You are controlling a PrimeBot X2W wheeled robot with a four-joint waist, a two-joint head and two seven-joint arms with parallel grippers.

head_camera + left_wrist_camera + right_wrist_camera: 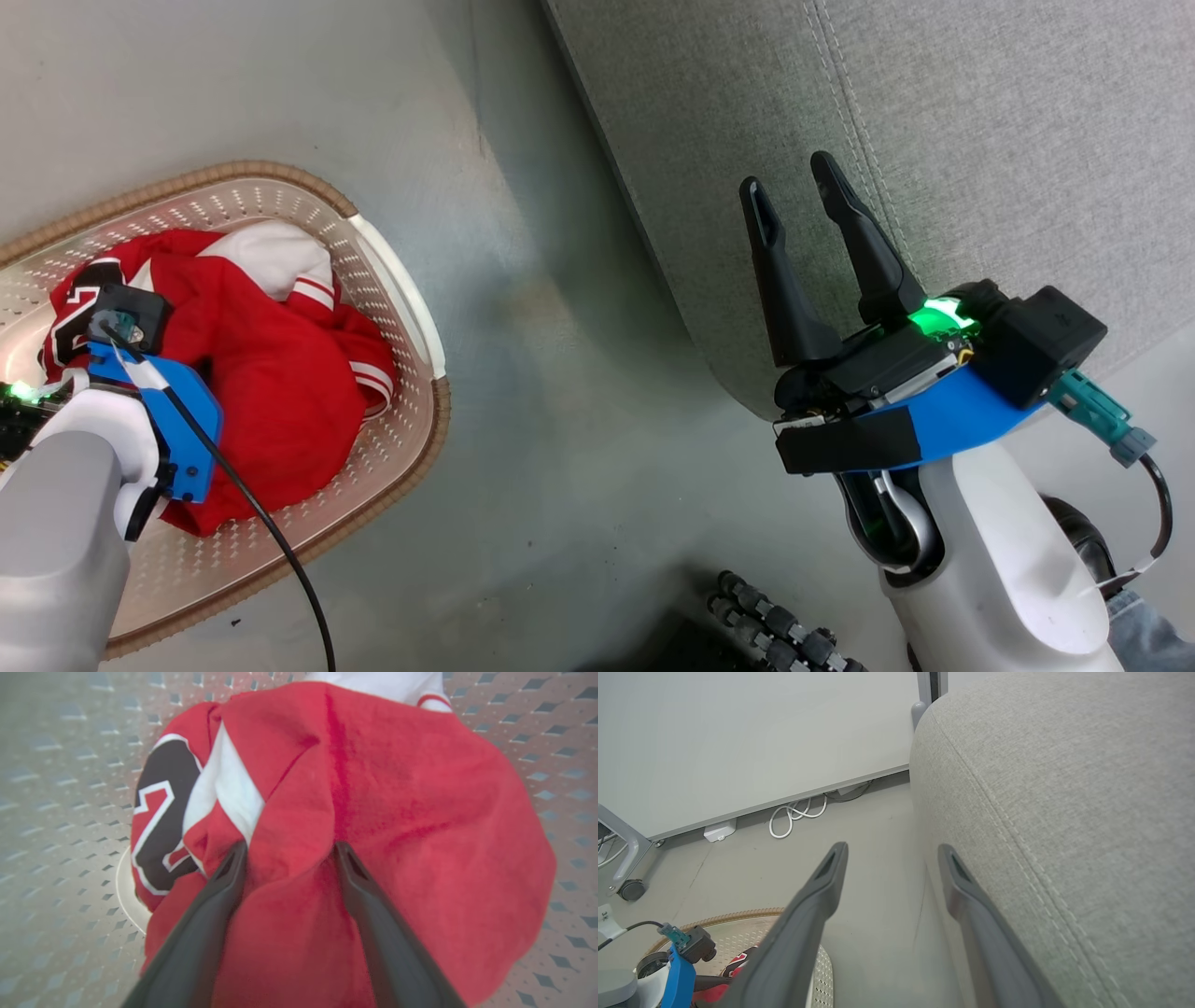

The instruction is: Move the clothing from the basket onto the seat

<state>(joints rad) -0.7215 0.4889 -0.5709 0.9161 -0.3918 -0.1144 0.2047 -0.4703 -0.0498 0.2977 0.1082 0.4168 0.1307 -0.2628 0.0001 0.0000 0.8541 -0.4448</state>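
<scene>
Wrist view shows left jaws straddling clothing (397, 812).

Red clothing (280, 373), crumpled, white trim, heaped inside cream perforated basket (397, 439) with brown rim; light-grey stitched seat (980, 140) nearby, not touching.

The right gripper (789, 175) is formed of two long, dark, tapered fingers (784, 280), each cut with a narrow slot near the tip. Behind them a black housing (887, 359) is lit by a green light (938, 317). Beneath it a curved blue bracket (962, 415) is fitted, banded in black, with a black camera box (1046, 341) behind. A teal connector (1092, 411) and black cable (1160, 504) are attached. The right forearm (999, 551) is cased in white. The left gripper (290, 845) is built alike; the left forearm (56, 541) is white and grey.
</scene>
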